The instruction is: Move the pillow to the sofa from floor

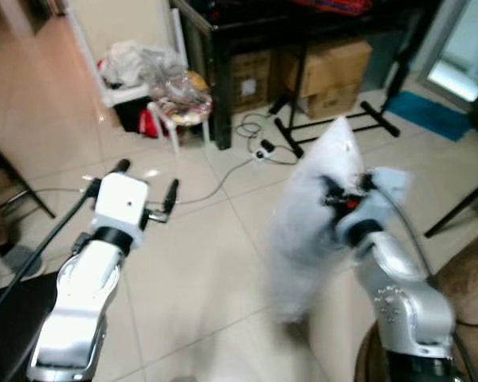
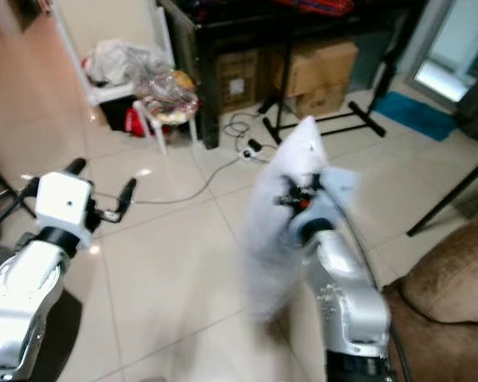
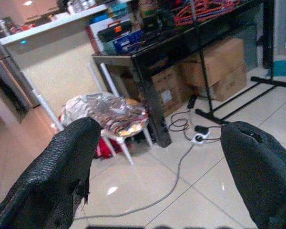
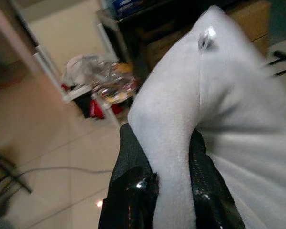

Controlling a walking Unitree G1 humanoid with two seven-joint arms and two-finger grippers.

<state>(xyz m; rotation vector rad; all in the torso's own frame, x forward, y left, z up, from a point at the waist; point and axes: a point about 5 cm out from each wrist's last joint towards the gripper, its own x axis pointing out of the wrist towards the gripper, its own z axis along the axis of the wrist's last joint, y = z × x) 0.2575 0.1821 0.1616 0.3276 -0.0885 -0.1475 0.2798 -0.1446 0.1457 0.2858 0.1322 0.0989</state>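
Note:
A fluffy white pillow (image 1: 307,215) hangs in the air above the tiled floor, blurred by motion. My right gripper (image 1: 346,195) is shut on its upper edge; in the right wrist view the two black fingers (image 4: 133,157) pinch a fold of the pillow (image 4: 219,109) between them. A brown sofa (image 2: 454,294) shows at the lower right, just right of my right arm. My left gripper (image 1: 147,191) is held out over the floor on the left, open, with nothing between its fingers (image 3: 62,167).
A black table (image 1: 247,32) with cardboard boxes (image 1: 331,68) under it stands ahead. A white stool piled with bags (image 1: 179,99) sits to its left. A cable and power strip (image 1: 259,151) lie on the tiles. A black stand's legs (image 1: 334,123) spread nearby.

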